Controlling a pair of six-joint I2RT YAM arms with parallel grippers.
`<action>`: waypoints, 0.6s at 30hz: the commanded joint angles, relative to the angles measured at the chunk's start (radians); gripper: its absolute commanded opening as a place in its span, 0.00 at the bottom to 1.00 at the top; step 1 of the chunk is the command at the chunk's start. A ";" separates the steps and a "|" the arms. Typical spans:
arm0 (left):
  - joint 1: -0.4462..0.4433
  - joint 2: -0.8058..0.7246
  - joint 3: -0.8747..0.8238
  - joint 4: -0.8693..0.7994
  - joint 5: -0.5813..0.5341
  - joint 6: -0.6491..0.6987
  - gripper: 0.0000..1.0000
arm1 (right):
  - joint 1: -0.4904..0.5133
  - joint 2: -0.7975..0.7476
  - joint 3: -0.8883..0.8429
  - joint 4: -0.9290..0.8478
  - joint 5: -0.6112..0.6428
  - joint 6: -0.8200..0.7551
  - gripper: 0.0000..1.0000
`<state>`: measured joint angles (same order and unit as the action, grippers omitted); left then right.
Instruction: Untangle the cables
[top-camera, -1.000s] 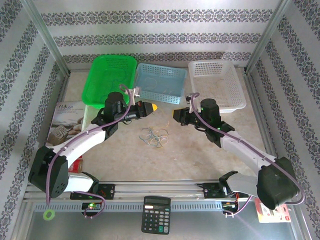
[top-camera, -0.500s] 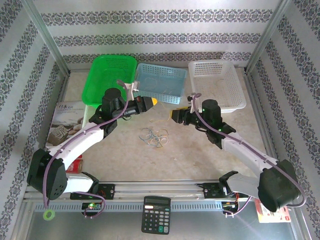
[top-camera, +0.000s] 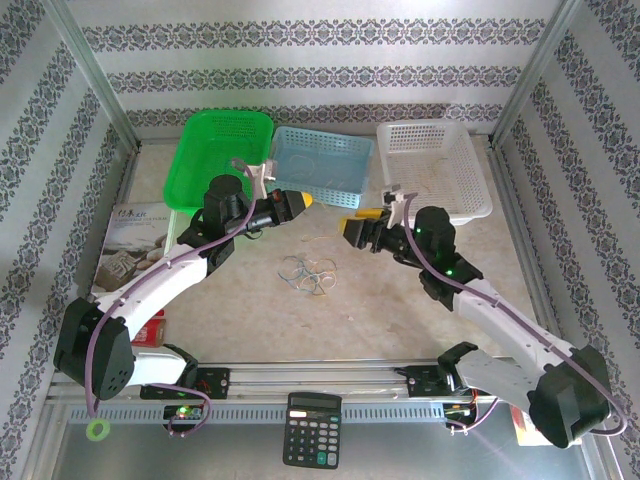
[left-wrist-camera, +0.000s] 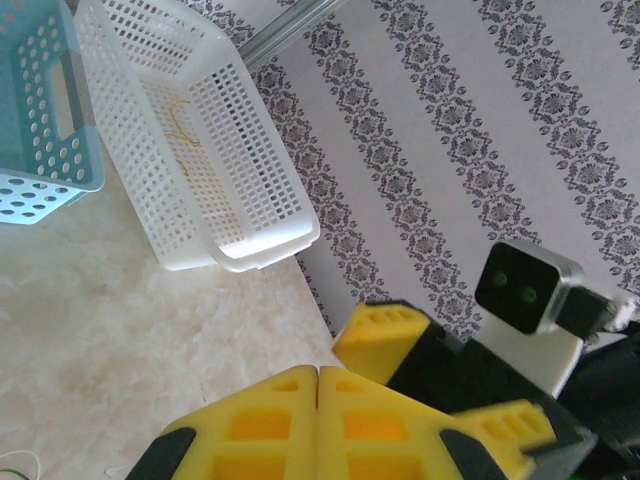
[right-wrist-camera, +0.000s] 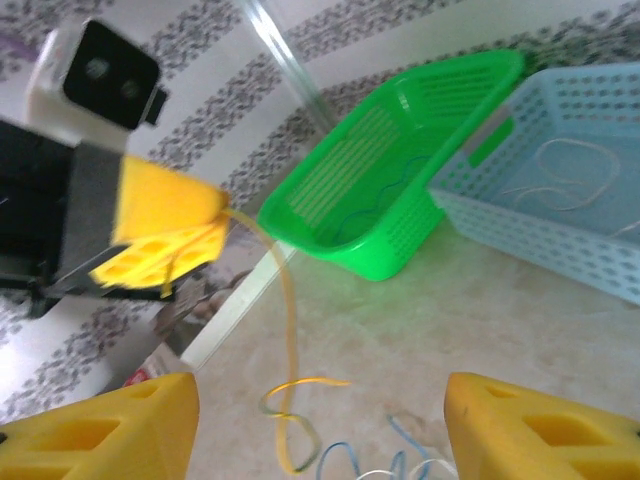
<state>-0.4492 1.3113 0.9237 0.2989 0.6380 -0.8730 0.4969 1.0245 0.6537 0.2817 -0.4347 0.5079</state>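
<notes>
Top external view: the right hand (top-camera: 352, 226), nearly closed a second ago, now stands with its jaws wide and nothing between them, and its wrist has turned a little. The left hand (top-camera: 298, 201) has stayed pinched tight and has drifted a little toward 12 o'clock, nearer the blue basket (top-camera: 322, 165). In the right wrist view, a yellow-orange cable (right-wrist-camera: 291, 330) hangs from the left hand's closed pads (right-wrist-camera: 160, 205) down to the cables (top-camera: 308, 274). They lie in the middle of the tabletop (top-camera: 400, 300) as before, at 5 o'clock of the left hand and 7 o'clock of the right.
</notes>
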 joint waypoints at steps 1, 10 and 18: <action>0.011 -0.028 0.036 0.008 -0.019 -0.011 0.00 | 0.050 0.030 0.009 0.054 0.007 -0.020 0.67; 0.012 -0.041 0.044 0.023 -0.040 -0.025 0.00 | 0.104 0.230 0.056 0.134 0.020 -0.036 0.49; 0.011 -0.068 0.035 0.036 -0.096 -0.031 0.00 | 0.077 0.250 -0.001 0.134 0.063 -0.017 0.00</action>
<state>-0.4492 1.2743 0.9363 0.2996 0.5770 -0.8913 0.5900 1.2907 0.6758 0.3813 -0.4030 0.4931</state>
